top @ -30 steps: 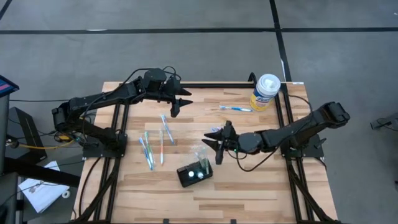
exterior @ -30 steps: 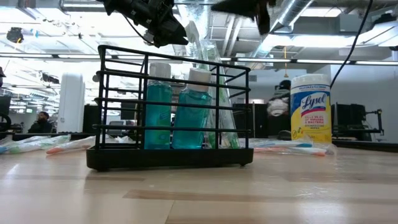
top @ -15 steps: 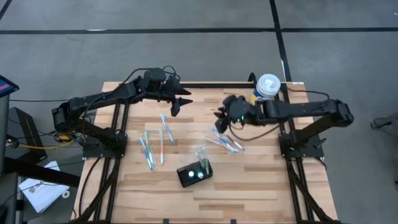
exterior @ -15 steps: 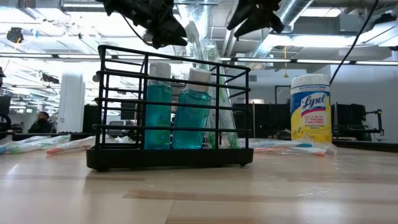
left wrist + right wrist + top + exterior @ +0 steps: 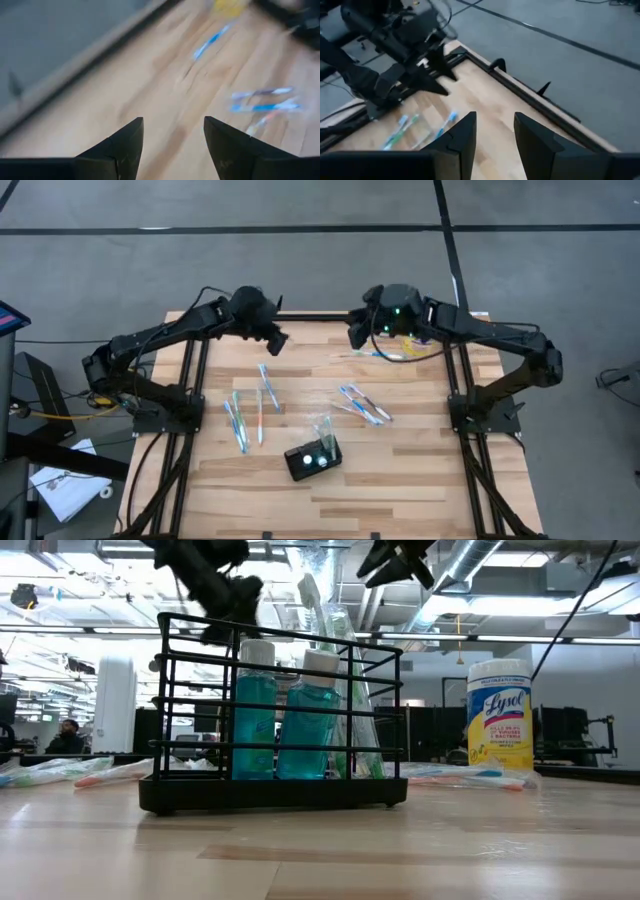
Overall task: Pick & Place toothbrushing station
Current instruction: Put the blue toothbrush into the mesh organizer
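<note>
The toothbrushing station (image 5: 312, 458) is a black wire rack near the table's near edge. In the low view it (image 5: 275, 710) stands on its flat base and holds two teal bottles and wrapped toothbrushes. My left gripper (image 5: 277, 340) is open and empty above the table's far left part; its fingers stand apart in the left wrist view (image 5: 172, 145). My right gripper (image 5: 356, 334) is open and empty, raised over the far edge near the middle; it also shows in the right wrist view (image 5: 495, 135). Both grippers are far from the station.
Wrapped toothbrushes lie loose on the wood: a group at the left (image 5: 245, 415), another group right of the middle (image 5: 362, 405), one near the far edge (image 5: 375, 355). A white-and-yellow wipes canister (image 5: 500, 725) stands at the far right, partly under my right arm. A black frame rims the table.
My right gripper has risen from the table's middle and swung to the far edge, turning to face left. A group of toothbrushes now shows on the wood where it was. My left gripper has drawn back a little toward the far left and turned.
</note>
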`<state>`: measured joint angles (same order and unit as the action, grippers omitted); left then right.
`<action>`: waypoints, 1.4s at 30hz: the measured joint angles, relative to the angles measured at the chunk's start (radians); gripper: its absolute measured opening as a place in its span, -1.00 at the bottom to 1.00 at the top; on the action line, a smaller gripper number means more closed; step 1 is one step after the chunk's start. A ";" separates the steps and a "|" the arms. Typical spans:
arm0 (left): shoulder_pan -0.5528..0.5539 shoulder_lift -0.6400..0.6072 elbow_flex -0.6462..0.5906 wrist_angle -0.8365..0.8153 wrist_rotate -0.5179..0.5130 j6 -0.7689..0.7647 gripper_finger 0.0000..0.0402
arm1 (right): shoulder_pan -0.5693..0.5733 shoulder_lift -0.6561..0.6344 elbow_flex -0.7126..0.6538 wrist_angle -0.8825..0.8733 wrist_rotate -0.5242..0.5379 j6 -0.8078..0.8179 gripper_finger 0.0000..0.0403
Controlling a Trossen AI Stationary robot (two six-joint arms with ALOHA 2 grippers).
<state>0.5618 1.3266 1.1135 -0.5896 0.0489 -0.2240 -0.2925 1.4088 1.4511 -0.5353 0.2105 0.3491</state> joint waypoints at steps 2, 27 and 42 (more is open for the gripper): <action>0.015 -0.001 -0.034 -0.058 0.011 -0.089 0.03 | -0.038 0.001 0.003 -0.004 -0.032 -0.048 -0.39; -0.248 -0.015 -0.280 0.081 -0.170 -0.911 -0.02 | -0.353 0.107 -0.093 -0.160 -0.473 -0.384 -0.39; -0.258 -0.015 -0.280 0.116 -0.199 -0.834 -0.02 | -0.360 0.297 -0.165 -0.144 -0.496 -0.385 -0.39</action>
<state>0.3042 1.3113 0.8333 -0.4733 -0.1503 -1.0582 -0.6521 1.7053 1.2861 -0.6796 -0.2852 -0.0357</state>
